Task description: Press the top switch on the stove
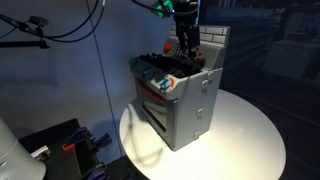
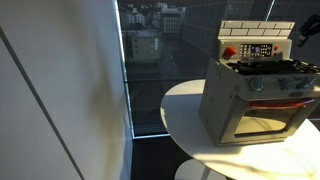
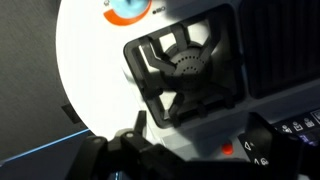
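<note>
The stove (image 1: 185,100) is seen standing on a round white worktop (image 1: 250,130), towards its left and far part in that exterior view, with its oven door turned to the near left. The claw (image 1: 186,45) is held low over the cooking top, just in front of the brick-patterned back panel (image 2: 255,35), and no contact with the stove can be made out. The jaws are fully parted. In the wrist view a black burner (image 3: 185,65) is shown directly below the camera, with a bluish knob (image 3: 128,10) past it. The dark control strip (image 2: 256,49) is set across the back panel, with a red button (image 2: 229,52) at its left end. The approach is judged to be the step in hand, with the switch not yet pressed. For the next move, the claw would need to be brought towards the strip, lined up with the topmost switch, and pushed gently against it so that the light stove is not shifted.
</note>
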Robot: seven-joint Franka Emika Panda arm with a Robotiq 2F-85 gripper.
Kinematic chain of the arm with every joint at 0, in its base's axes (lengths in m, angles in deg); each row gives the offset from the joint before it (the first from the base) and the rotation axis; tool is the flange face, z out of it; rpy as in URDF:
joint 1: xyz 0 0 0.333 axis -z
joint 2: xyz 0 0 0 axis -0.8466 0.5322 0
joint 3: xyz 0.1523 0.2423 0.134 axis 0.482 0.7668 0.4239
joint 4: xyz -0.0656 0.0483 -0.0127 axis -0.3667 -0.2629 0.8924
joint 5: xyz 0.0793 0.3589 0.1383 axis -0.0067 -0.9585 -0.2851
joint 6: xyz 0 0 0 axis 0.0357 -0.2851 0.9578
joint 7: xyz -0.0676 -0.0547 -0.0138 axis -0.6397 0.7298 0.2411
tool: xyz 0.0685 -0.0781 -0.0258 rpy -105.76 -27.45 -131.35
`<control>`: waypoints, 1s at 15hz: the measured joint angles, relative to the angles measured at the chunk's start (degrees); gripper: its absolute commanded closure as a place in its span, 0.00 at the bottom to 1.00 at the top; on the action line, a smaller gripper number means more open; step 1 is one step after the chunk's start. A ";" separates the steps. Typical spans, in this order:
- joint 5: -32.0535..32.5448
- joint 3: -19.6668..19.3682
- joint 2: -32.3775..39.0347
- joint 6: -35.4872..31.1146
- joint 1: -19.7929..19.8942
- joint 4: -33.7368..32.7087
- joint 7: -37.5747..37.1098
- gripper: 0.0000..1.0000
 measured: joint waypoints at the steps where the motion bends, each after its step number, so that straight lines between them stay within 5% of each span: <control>1: 0.00 0.00 -0.72 1.89 0.04 0.10 0.21 0.00; 15: 0.07 -0.04 -10.13 22.21 0.52 0.18 1.61 0.00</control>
